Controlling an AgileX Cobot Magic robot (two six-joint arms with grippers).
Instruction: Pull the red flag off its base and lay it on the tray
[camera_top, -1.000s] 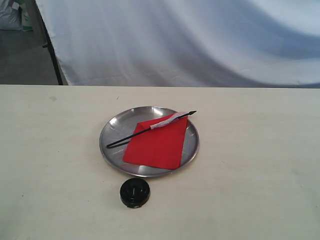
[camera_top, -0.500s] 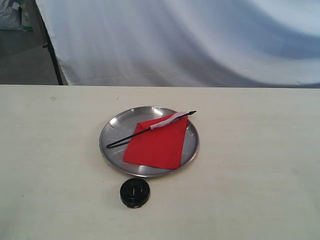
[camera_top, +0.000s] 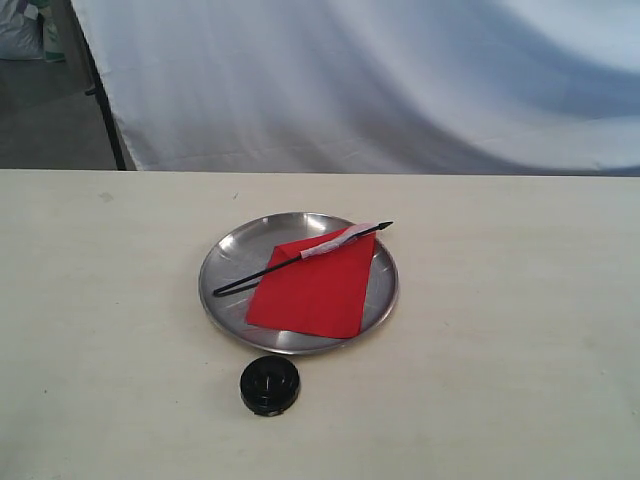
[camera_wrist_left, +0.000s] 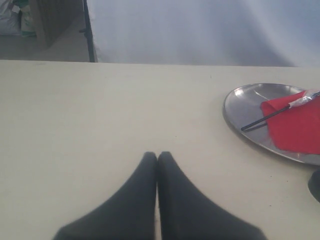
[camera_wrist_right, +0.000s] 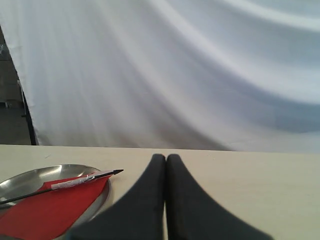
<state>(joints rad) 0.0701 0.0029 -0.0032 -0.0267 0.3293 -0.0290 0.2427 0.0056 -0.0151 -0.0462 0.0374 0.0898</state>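
Observation:
The red flag (camera_top: 318, 283) lies flat in the silver tray (camera_top: 222, 258) at the table's middle, its black stick (camera_top: 265, 271) slanting across the dish with the pointed tip past the far right rim. The black round base (camera_top: 269, 384) stands alone on the table just in front of the tray, nothing in its hole. Neither arm shows in the exterior view. My left gripper (camera_wrist_left: 158, 156) is shut and holds nothing, well away from the tray (camera_wrist_left: 240, 117) and flag (camera_wrist_left: 296, 125). Shut and holding nothing too, my right gripper (camera_wrist_right: 165, 158) is well away from the flag (camera_wrist_right: 47, 207) and tray (camera_wrist_right: 25, 179).
A white cloth backdrop (camera_top: 380, 80) hangs behind the table's far edge. A dark stand leg (camera_top: 105, 110) and floor clutter sit at the back left. The pale tabletop (camera_top: 520, 330) stretches out on both sides of the tray.

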